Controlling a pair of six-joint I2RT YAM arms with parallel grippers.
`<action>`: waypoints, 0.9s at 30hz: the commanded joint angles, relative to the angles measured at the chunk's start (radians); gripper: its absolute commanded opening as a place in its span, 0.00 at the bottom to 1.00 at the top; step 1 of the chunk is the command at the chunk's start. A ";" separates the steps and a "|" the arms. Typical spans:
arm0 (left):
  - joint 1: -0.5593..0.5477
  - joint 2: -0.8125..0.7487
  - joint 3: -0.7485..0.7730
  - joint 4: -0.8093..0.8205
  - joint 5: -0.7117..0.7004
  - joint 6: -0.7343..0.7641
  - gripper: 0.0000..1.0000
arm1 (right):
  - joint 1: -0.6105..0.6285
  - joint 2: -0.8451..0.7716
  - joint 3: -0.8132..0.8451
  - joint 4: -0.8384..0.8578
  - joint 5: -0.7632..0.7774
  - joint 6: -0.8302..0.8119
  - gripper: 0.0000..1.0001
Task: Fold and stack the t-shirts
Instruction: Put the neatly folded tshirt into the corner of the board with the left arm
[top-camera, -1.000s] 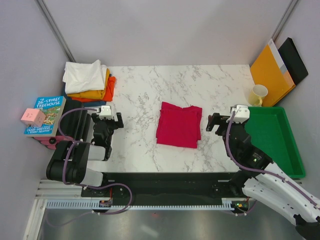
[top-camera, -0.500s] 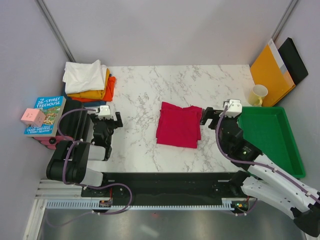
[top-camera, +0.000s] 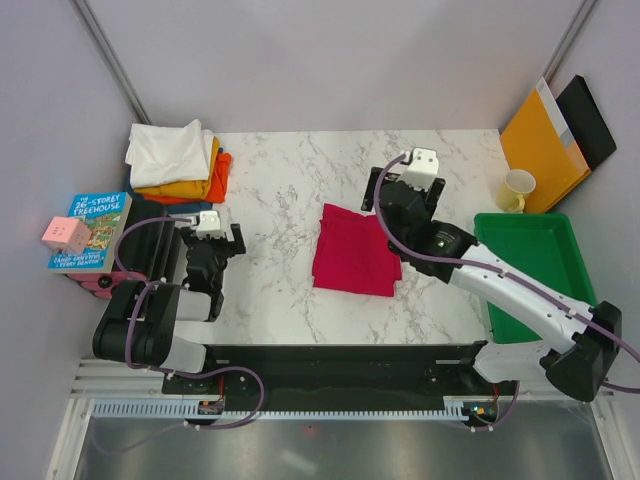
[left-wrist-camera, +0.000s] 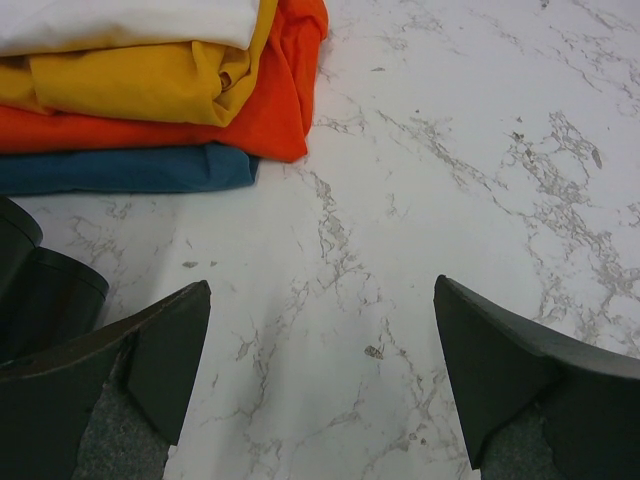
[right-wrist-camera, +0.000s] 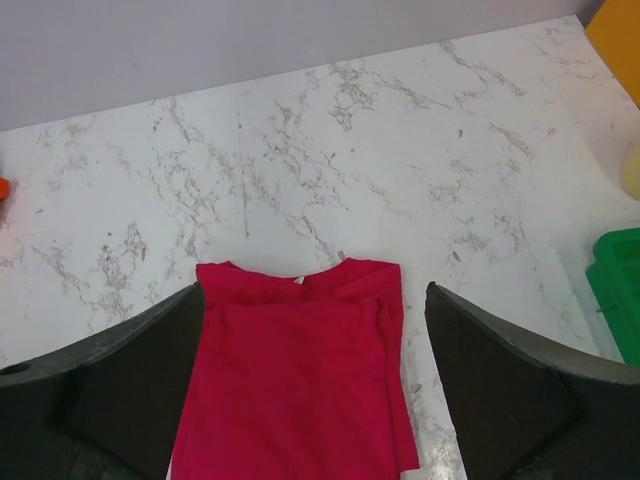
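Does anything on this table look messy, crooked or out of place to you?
Nothing is spilled or damaged. The folded crimson red t-shirt lies alone in the middle, apart from the stack of white, yellow, orange and blue t-shirts at the far left corner, and its right-hand layers do not line up neatly.

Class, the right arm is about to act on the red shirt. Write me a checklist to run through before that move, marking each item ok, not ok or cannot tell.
1. The right gripper is open and empty, near the far edge of the red t-shirt: ok.
2. The left gripper is open, holding nothing: ok.
3. The red t-shirt is folded and lies flat on the table: ok.
4. Its edges are even: not ok, a layer sticks out along one side.
5. The stack of t-shirts has a flat white one on top: ok.
6. The mug stands apart from the right arm: ok.
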 joint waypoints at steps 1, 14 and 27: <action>0.000 0.006 -0.001 0.067 -0.029 -0.025 1.00 | 0.051 0.061 0.137 -0.229 0.119 0.151 0.98; 0.039 -0.063 0.078 -0.140 0.288 0.061 1.00 | 0.118 0.261 0.227 -0.676 0.205 0.462 0.98; 0.038 0.152 0.983 -1.698 0.389 -0.021 1.00 | 0.118 0.260 0.084 -0.428 0.200 0.267 0.65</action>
